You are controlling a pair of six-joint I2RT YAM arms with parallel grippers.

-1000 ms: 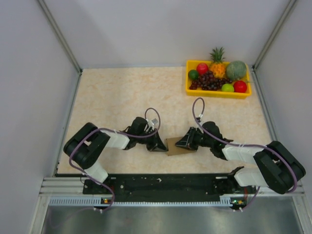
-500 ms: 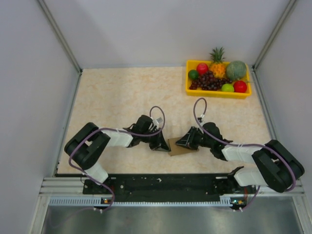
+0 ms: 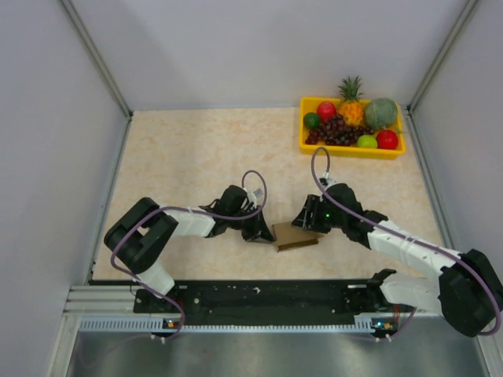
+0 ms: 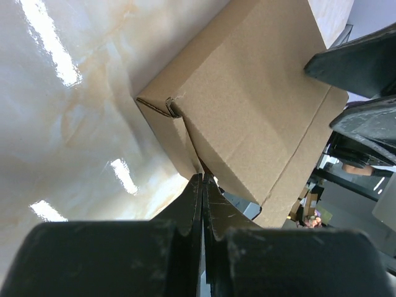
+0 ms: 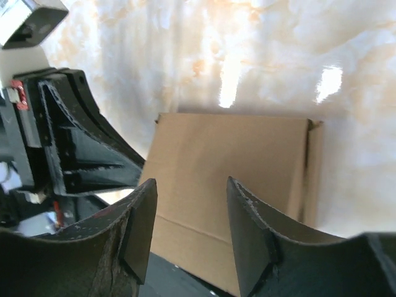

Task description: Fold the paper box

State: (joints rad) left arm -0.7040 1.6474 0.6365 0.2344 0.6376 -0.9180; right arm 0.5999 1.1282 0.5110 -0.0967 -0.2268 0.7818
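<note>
Two grippers meet at the box (image 3: 292,236) in the top view. The left gripper (image 3: 261,232) is at its left end and the right gripper (image 3: 305,223) at its far right edge. The box lies not fully closed on the table (image 3: 196,149) between them. A fruit tray (image 3: 351,148) stands well beyond the right gripper.

In the left wrist view, the left gripper (image 4: 203,180) has its fingers (image 4: 185,213) pressed together with nothing seen between them. Their tips touch the side wall of the box (image 4: 247,105), just ahead. The right gripper (image 4: 356,62) shows past the far end.

In the right wrist view, the right gripper (image 5: 190,185) has its jaws apart and holds nothing. The box (image 5: 229,154) lies just ahead of the fingertips; whether they touch it cannot be told. The left gripper (image 5: 74,148) is at the box's far-left side.
</note>
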